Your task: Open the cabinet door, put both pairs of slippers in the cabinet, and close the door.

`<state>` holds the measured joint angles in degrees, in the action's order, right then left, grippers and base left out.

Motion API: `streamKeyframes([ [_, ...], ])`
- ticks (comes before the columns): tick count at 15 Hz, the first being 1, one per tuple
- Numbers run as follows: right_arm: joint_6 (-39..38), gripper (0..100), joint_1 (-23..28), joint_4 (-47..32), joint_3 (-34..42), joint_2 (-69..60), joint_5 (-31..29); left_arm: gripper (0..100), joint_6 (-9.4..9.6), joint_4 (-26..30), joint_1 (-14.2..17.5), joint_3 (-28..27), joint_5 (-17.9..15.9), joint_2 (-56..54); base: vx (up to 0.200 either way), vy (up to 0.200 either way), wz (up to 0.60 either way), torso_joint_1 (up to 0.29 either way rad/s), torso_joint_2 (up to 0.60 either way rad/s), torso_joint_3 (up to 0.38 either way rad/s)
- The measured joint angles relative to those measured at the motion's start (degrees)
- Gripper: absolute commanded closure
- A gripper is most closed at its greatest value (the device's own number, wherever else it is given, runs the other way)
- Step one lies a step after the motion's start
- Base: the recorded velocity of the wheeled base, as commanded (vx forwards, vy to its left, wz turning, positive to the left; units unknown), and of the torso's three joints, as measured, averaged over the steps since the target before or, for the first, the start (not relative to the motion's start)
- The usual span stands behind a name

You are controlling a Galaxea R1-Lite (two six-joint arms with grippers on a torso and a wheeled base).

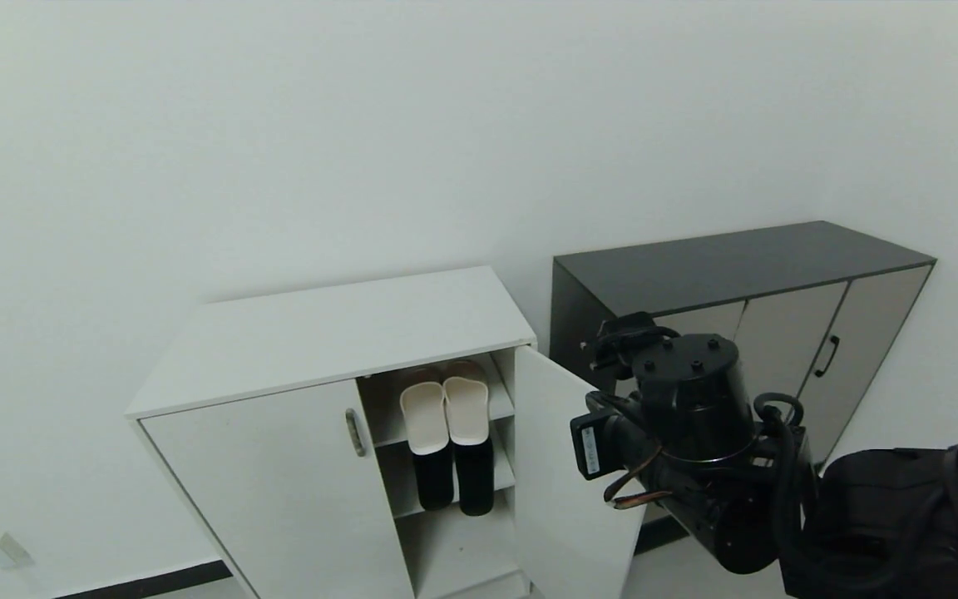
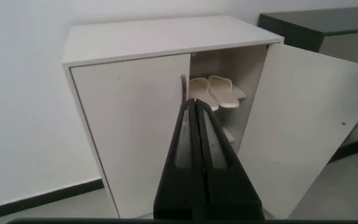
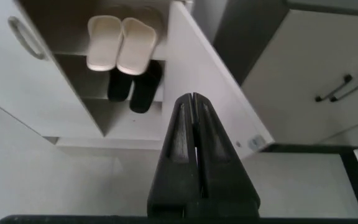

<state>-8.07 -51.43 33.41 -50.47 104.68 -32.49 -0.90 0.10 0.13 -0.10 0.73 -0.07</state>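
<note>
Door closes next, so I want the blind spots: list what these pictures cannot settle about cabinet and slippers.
Head view: closed left door hides the space behind it.
Head view: bottom edge cuts off the base of the white cabinet; the right arm covers part of the open door.
Left wrist view: shut left pincer covers the shelves below the cream slippers.
Right wrist view: the upper shelf hides the far ends of the black slippers.

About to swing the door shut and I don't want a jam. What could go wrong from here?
1. The white slippers and the black slippers below them both overhang their shelf fronts, so the open door may catch them or knock them out.
2. The right gripper, shut, sits by the door's inner side with the dark cabinet close by. The arm could bump that cabinet while pushing.
</note>
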Motion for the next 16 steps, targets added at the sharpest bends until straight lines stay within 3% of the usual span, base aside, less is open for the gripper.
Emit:
streamKeyframes([
  [2, 0.0, 100, 0.06, 0.22, 0.12, 0.11, 0.0, 100, -0.05, 0.0, 0.09, 0.0, -0.05, 0.0, -0.2, 0.0, 0.0, -0.005, 0.0, -0.002],
  [7, 0.35, 100, 2.51, 0.96, 0.0, 1.02, 1.43, 100, -0.05, 0.0, 0.0, -0.01, 0.05, 0.0, 0.0, 0.0, 0.0, 0.0, 0.0, 0.0],
  [16, 0.28, 100, 15.86, 4.62, -6.01, 7.14, 7.14, 100, -0.05, 0.01, 0.02, 0.0, 0.02, 0.0, 0.0, 0.0, 0.0, 0.0, 0.0, 0.0],
])
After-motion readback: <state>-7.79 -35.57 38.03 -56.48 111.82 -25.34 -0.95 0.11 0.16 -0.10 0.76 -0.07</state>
